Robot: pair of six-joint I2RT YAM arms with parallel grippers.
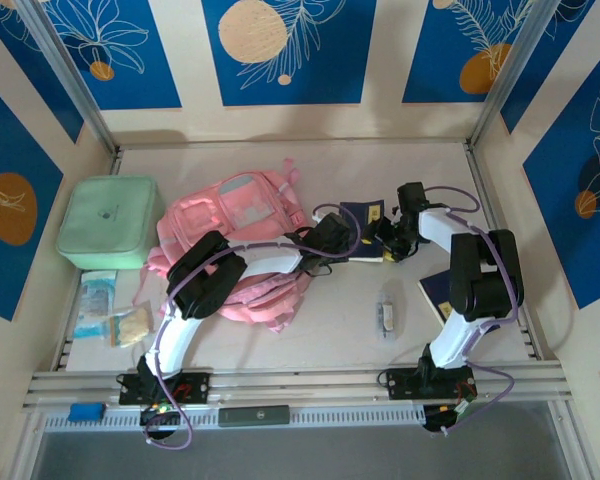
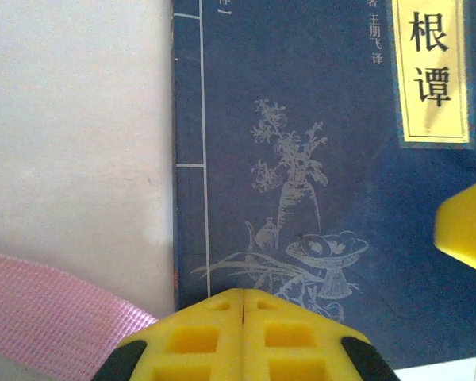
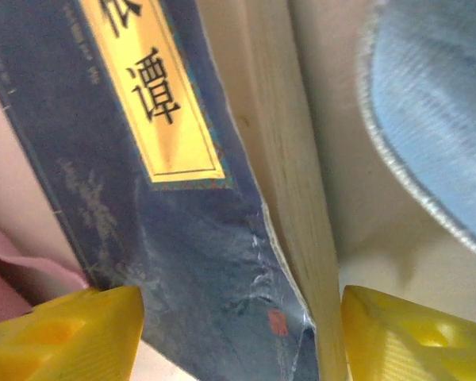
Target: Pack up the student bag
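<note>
The student bag (image 1: 235,215) looks soft, floppy, prob. light, so take it by webbing (image 2: 47,309); L gripper (image 2: 242,298) clenched empty, R gripper (image 3: 242,325) straddles book (image 2: 301,159), grip unclear.

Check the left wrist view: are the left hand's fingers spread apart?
No, the left hand has its yellow fingers pressed together, with just a thin seam between them, over the blue book.

Left to right: case (image 1: 107,222), student bag (image 1: 242,205), book (image 1: 363,214), all on table (image 1: 330,335).
</note>
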